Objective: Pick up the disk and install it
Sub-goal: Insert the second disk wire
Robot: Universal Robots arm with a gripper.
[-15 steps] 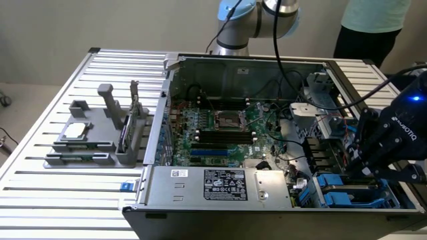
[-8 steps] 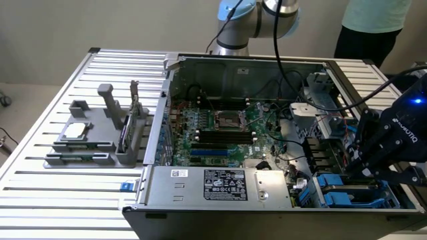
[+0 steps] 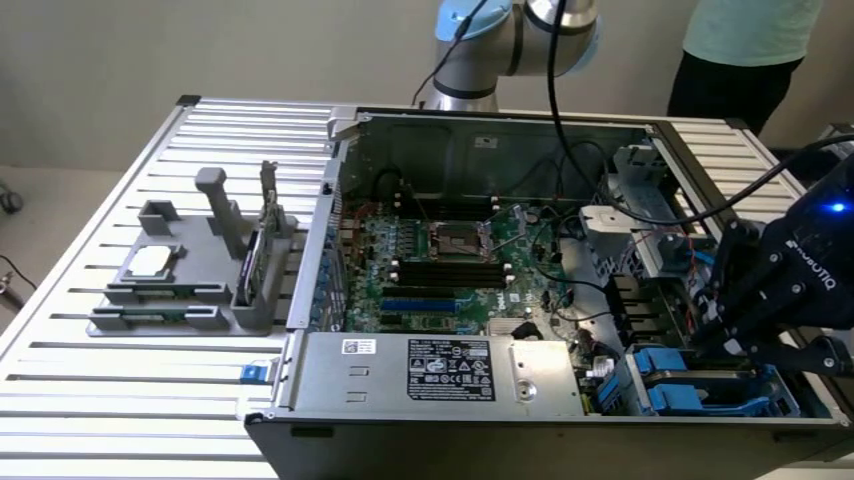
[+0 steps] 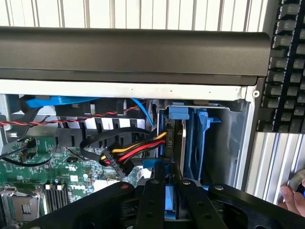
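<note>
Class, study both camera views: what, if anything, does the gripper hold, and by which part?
The gripper holds nothing; its closed fingertips are just over the disk's blue carrier, down in the drive bay of the computer case.

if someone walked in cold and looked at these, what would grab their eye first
First, the open computer case in the middle of the slatted table, its green motherboard laid bare. Next, the black gripper reaching into the blue drive bays at the exterior view's right, empty, at a blue-framed disk. A grey parts stand sits at that view's left.
</note>
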